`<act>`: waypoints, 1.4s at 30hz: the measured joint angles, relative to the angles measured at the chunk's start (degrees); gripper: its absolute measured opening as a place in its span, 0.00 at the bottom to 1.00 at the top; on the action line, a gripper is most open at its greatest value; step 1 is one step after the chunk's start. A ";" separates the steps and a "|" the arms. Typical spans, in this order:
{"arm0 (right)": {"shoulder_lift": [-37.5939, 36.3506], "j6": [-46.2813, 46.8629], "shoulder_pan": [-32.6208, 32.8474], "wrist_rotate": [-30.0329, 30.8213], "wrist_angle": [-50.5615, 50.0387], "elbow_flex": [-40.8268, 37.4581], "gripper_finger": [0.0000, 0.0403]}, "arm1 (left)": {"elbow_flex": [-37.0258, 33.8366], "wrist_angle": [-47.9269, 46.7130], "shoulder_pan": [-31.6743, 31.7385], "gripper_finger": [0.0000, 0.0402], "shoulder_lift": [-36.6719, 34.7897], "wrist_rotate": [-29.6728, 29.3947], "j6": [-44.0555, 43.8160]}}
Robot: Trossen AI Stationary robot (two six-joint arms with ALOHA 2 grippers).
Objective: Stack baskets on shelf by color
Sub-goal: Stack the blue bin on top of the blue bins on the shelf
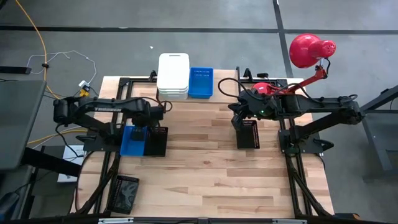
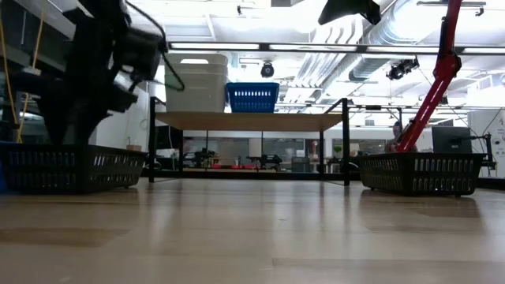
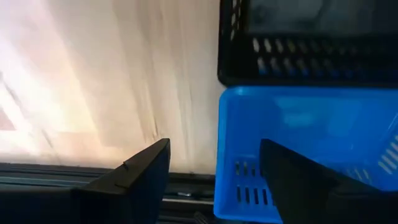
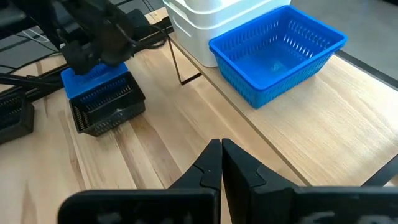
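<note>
The shelf (image 1: 186,93) stands at the table's far edge. On it sit a stack of white baskets (image 1: 173,74) and one blue basket (image 1: 200,82). A second blue basket (image 3: 305,143) rests on the table at the left, side by side with a black basket (image 1: 157,140). My left gripper (image 3: 214,162) points down over this blue basket and is open. One finger is over the basket's inside and the other is outside its end wall. My right gripper (image 4: 221,155) is shut and holds nothing. It hangs above another black basket (image 1: 249,134) on the table at the right.
A red lamp (image 1: 308,50) on a red jointed arm reaches over the table's far right corner. One more black basket (image 1: 127,193) lies on the table near its near left corner. Bare wooden tabletop (image 1: 205,174) stretches across the middle and the near side.
</note>
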 joint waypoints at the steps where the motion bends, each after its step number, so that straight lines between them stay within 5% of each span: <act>1: 0.00 0.00 0.00 0.00 0.00 0.00 0.00 | -0.36 -0.07 0.64 0.59 0.40 0.10 0.64; 12: 0.00 -0.42 0.00 0.04 -0.07 0.00 0.00 | -4.34 3.37 4.64 0.54 2.18 2.52 5.38; 21: 0.00 -0.42 0.00 1.16 -0.02 0.00 0.00 | -5.03 2.32 5.03 0.04 1.58 3.09 2.93; 31: 0.00 -0.42 0.00 1.20 -0.02 0.00 0.00 | 4.07 -8.15 5.03 0.00 -4.28 3.68 3.10; 42: 0.00 -0.42 0.00 1.18 0.00 0.00 0.00 | 24.50 -19.37 4.21 0.00 -9.84 3.78 -2.80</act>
